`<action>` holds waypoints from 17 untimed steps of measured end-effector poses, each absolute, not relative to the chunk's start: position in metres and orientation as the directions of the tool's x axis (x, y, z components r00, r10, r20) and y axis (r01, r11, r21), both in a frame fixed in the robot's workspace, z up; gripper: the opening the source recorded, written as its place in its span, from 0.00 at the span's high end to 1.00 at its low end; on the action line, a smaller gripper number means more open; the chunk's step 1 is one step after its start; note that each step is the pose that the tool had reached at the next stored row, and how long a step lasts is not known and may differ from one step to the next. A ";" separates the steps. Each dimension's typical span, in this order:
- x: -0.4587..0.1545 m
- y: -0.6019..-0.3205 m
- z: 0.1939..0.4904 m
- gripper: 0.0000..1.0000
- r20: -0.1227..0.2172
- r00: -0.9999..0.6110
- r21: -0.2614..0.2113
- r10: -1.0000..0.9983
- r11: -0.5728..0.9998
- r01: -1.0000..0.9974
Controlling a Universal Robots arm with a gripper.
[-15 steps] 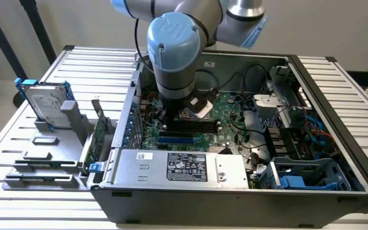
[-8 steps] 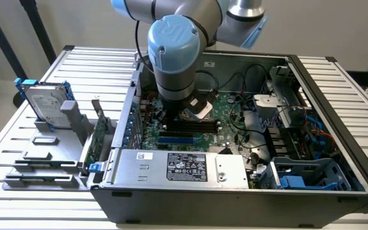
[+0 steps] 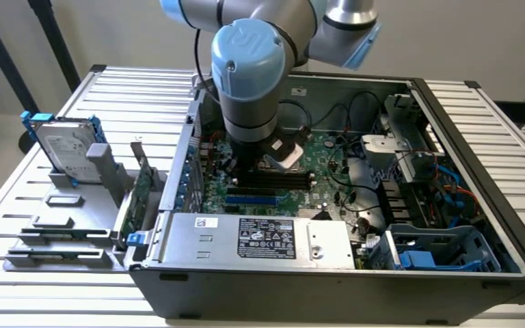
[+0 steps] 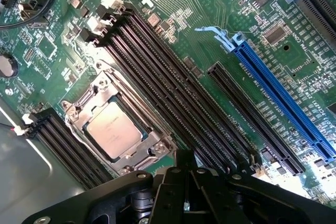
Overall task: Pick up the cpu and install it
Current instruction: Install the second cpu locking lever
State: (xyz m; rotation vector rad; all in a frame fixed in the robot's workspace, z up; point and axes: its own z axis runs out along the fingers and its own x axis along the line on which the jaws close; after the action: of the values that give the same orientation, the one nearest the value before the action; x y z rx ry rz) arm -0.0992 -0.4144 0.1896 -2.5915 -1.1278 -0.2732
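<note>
We see the arm (image 3: 249, 75) as silvery tubes joined by round light-blue caps (a black cable trails alongside). Its gripper (image 4: 184, 195) housing is matte black with small silver screws.

Robotics lab bench, slatted metal table (image 3: 44, 287), opened computer case (image 3: 335, 287), grey parts fixture (image 3: 62, 225)

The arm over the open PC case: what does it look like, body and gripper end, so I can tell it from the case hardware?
The arm is made of silver-grey metal tubes with rounded light-blue joint caps; the nearest cap carries a faint embossed logo. A black cable runs behind it. Its lower end turns black with a pale grey block. In the wrist view the gripper is matte black, with angular plates and round screw heads.
</note>
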 end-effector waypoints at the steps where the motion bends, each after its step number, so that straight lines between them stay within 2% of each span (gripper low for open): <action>1: -0.099 -0.414 0.190 0.89 0.286 0.673 -0.193 0.682 -0.647 0.737; 6: -0.099 -0.414 0.194 0.89 0.272 0.672 -0.182 0.688 -0.650 0.738; 17: -0.099 -0.406 0.234 0.89 0.269 0.669 -0.179 0.693 -0.647 0.741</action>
State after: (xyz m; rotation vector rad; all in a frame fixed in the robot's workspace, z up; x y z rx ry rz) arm -0.0992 -0.4060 0.2338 -2.6122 -1.1479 -0.2545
